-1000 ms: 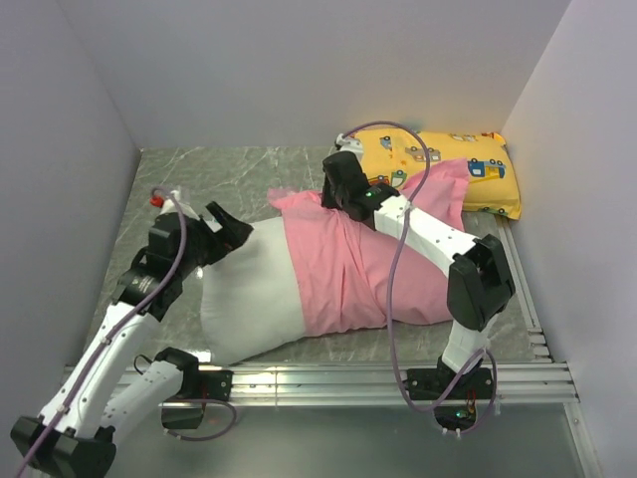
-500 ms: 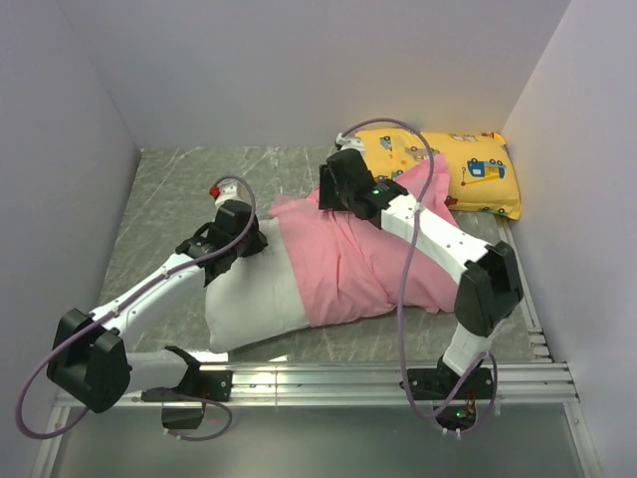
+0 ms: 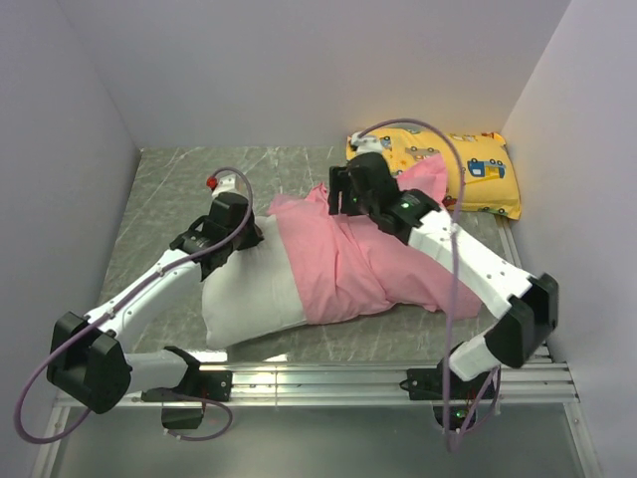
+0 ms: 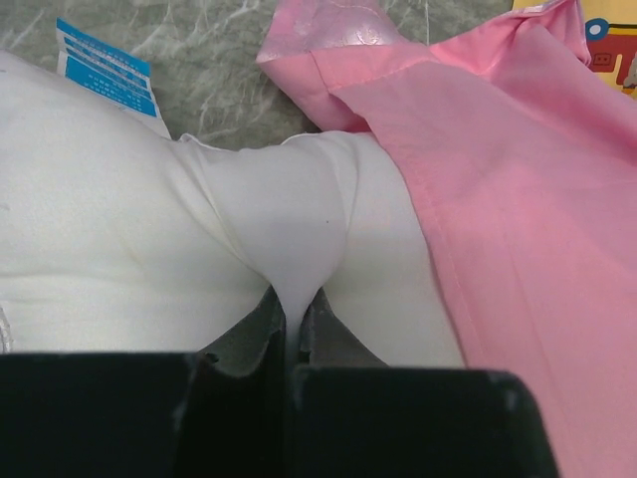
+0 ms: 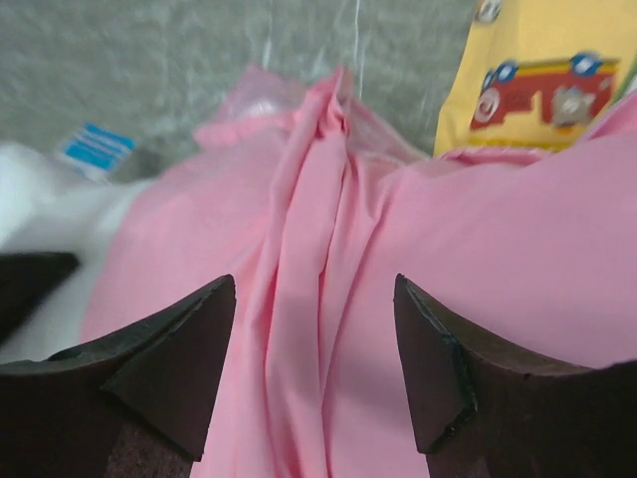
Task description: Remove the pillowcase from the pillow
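The white pillow lies in the middle of the table, its left half bare and its right half inside the pink pillowcase, which reaches the yellow vehicle-print pillow. The left gripper pinches a fold of the pillow's white cover. The right gripper hangs with its jaws spread above the pillowcase's bunched folds.

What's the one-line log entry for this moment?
left gripper: shut on pillow | right gripper: open, over pillowcase | pillowcase: partly off, pillow's left end bare
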`<state>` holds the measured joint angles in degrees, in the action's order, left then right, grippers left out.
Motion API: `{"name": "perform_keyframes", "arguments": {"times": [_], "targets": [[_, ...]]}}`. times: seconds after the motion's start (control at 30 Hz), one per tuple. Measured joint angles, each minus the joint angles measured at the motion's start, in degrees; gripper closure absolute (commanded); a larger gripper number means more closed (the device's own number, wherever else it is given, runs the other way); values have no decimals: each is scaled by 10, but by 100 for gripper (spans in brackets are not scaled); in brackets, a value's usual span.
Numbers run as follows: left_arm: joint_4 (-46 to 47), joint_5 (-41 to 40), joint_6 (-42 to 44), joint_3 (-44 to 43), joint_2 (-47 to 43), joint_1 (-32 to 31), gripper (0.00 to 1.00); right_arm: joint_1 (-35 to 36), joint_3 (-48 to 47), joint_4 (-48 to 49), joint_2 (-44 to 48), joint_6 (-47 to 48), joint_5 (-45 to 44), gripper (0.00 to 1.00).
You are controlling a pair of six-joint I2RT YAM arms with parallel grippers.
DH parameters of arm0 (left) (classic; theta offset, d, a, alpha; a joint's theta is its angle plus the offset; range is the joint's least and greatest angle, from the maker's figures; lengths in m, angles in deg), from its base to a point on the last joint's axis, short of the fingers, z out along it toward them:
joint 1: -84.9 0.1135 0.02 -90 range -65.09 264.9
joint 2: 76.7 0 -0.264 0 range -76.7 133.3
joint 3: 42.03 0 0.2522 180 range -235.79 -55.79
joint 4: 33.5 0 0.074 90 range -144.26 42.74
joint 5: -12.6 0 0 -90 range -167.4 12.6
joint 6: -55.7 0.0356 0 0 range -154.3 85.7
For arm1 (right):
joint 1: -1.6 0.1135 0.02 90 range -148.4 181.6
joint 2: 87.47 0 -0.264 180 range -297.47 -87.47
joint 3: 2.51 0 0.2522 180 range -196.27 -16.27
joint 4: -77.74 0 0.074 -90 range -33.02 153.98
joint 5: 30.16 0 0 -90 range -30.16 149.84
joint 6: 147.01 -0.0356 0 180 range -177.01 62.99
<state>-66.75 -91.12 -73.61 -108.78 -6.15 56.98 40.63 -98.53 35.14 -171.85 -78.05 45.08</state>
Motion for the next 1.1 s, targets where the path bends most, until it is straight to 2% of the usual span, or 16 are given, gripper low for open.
{"name": "perform_keyframes", "arguments": {"times": [0.03,0.07,0.1,0.13,0.23,0.33,0.43,0.57,0.63,0.7,0.77,0.8,0.9,1.0,1.1], "targets": [[-2,2,3,-2,0,2,99,2,4,-2,-19,2,5,30],[-2,4,7,-3,0,4,100,3,7,-4,-34,4,7,42],[-2,7,8,-4,0,9,100,4,14,-8,-52,8,10,42],[-2,13,10,-4,0,16,100,5,20,-8,-61,13,11,62],[-2,40,10,-4,-1,42,100,2,24,-7,-64,20,6,98],[-2,80,10,-4,-10,93,100,-12,27,-3,-56,12,7,100],[-2,143,5,1,-36,187,100,-47,50,4,-31,-3,14,100],[-17,212,-13,3,-81,336,100,-171,106,20,24,-43,77,100],[-22,247,-21,3,-98,371,99,-202,122,23,41,-59,119,100],[-25,266,-23,3,-105,378,100,-207,122,20,49,-61,139,100],[-23,277,-24,3,-99,384,99,-198,122,20,53,-57,138,79],[-22,281,-25,4,-92,387,100,-190,121,19,54,-53,132,59],[-10,276,-24,10,-69,402,99,-147,121,10,60,-35,87,35],[-1,264,-24,17,-58,409,99,-85,127,-2,92,-29,35,28],[5,256,-23,20,-58,408,100,-11,164,1,158,-38,2,27]]}}
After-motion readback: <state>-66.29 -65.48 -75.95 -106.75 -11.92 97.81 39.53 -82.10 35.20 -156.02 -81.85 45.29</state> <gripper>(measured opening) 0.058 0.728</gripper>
